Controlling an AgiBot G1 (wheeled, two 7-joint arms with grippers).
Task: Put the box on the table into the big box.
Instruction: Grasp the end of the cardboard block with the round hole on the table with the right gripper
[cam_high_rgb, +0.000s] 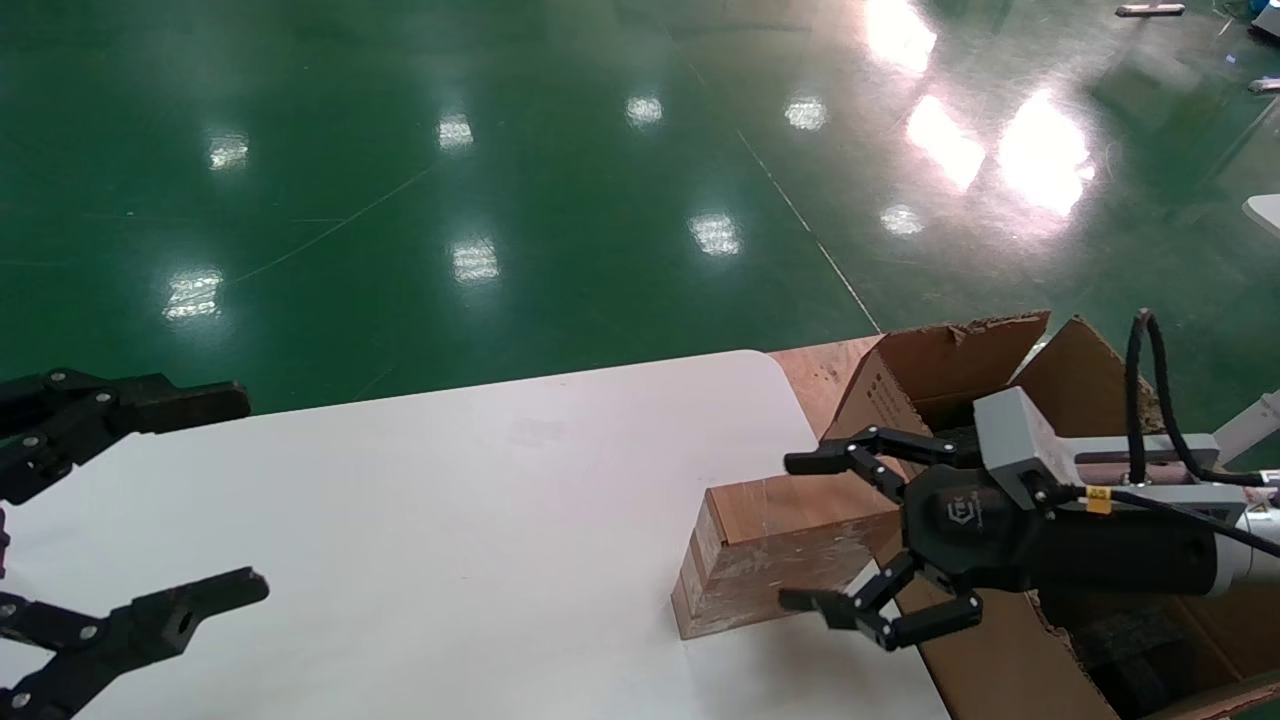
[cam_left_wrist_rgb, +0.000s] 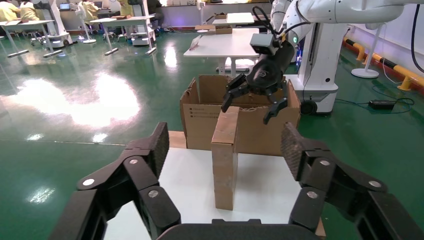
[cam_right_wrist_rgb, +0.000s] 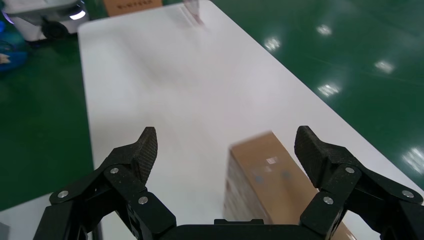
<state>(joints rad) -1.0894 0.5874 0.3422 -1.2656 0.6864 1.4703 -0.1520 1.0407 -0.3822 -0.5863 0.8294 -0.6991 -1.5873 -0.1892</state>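
The small brown box (cam_high_rgb: 775, 550) stands on edge on the white table (cam_high_rgb: 450, 520) near its right end, next to the big box (cam_high_rgb: 960, 370). It also shows in the left wrist view (cam_left_wrist_rgb: 225, 155) and in the right wrist view (cam_right_wrist_rgb: 270, 185). My right gripper (cam_high_rgb: 815, 530) is open and straddles the box's right end, one finger above its top and one in front, not touching it. In the right wrist view the right gripper (cam_right_wrist_rgb: 225, 150) has the box between its fingers, nearer one finger. My left gripper (cam_high_rgb: 200, 500) is open and empty over the table's left end.
The big box (cam_left_wrist_rgb: 240, 125) has ragged flaps and black foam (cam_high_rgb: 1130, 640) inside. It stands past the table's right edge beside a wooden board (cam_high_rgb: 830, 370). Green floor lies beyond the table. Other tables and a white robot base (cam_left_wrist_rgb: 320, 65) show far off.
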